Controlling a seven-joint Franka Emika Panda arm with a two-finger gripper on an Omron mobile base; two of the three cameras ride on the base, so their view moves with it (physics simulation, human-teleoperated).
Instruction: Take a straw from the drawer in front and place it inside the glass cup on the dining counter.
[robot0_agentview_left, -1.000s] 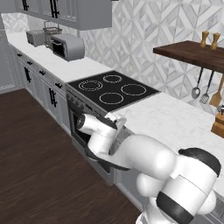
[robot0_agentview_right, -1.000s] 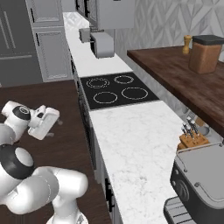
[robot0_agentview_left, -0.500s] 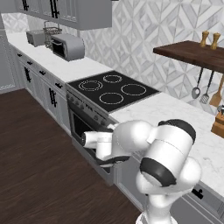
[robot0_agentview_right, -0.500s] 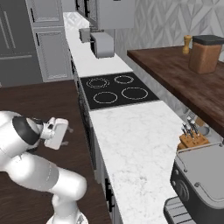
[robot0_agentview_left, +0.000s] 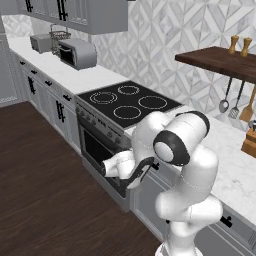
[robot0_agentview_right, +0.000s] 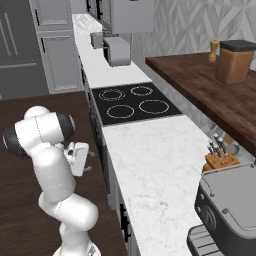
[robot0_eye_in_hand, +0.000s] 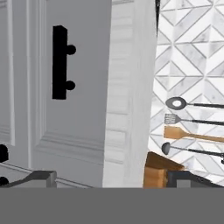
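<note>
Against grey kitchen cabinetry (robot0_agentview_left: 47, 92), the gripper (robot0_eye_in_hand: 113, 179), spread and empty, faces what is possibly the drawer (robot0_eye_in_hand: 83, 109) front.

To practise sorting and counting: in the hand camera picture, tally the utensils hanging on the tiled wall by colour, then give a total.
grey metal utensils: 3
brown wooden utensil: 1
Total: 4

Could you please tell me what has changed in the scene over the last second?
The arm has folded back toward its own base, swinging the gripper in low in front of the oven, close to the cabinet fronts. Nothing was taken hold of or let go. The cooktop, toaster oven, knife block and white counter stayed as they were.
</note>
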